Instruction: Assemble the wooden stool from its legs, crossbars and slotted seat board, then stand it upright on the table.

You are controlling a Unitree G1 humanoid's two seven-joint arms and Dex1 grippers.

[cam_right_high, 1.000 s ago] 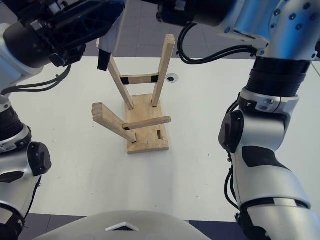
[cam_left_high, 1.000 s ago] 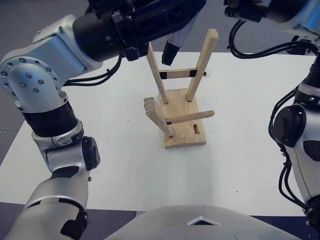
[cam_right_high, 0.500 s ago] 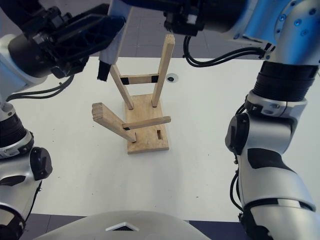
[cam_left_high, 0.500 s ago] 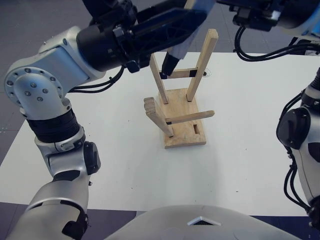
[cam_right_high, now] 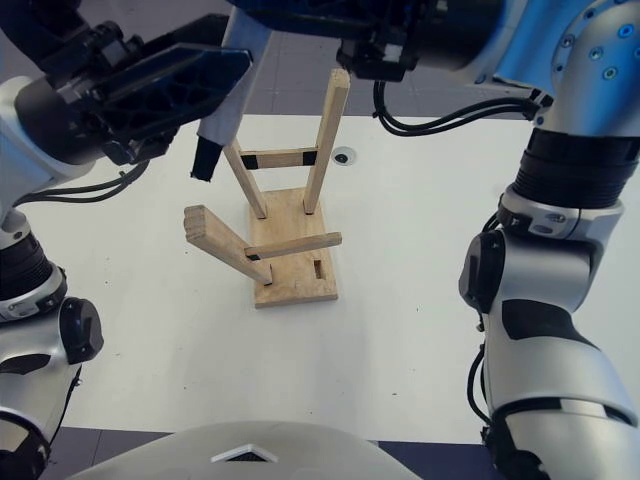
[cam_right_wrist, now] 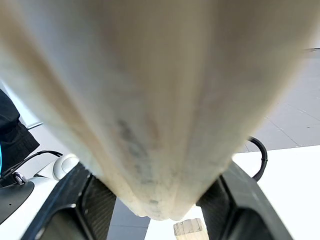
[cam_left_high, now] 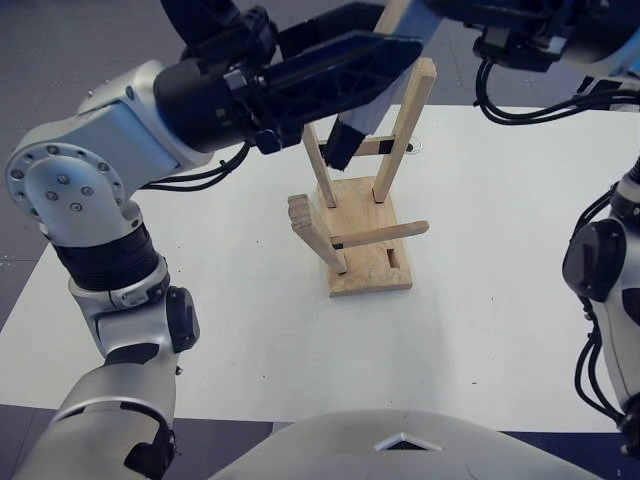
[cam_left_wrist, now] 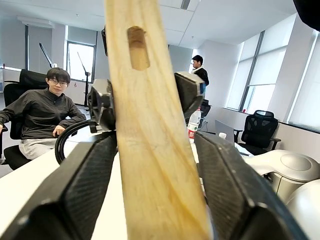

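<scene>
Black ribbed fingers (cam_left_wrist: 85, 195) of the left gripper (cam_left_wrist: 146, 102) press on both sides of a pale wooden leg with a rectangular slot near its far end (cam_left_wrist: 152, 165), pinching it lengthwise, raised above the far part of the table. The right gripper (cam_right_wrist: 157, 200) likewise has its dark pads closed on a light, blurred wooden bar (cam_right_wrist: 150, 100). This may be the same loose leg, but the view is too close to tell. In the head views, the left gripper's pale wooden leg with a black-wrapped end (cam_right_high: 207, 160) hangs just beside the partly built stool, near the left of its two upright legs; whether they touch cannot be told. Below it, the flat rectangular slotted seat board of light wood (cam_left_high: 360, 282) lies on the white table (cam_left_high: 500, 320), near its middle. Two straight wooden legs (cam_left_high: 403, 130) stand in the board's far end, spreading slightly apart toward their tops. A short crossbar with black-wrapped ends (cam_right_high: 280, 158) joins them. A third wooden leg (cam_left_high: 312, 232) stands tilted at the board's near left corner, leaning away to the left. A second thin crossbar (cam_left_high: 385, 233) runs from it to the right over the board, its other end joined to nothing. One open rectangular slot (cam_left_high: 393, 258) shows in the board at its near right.
</scene>
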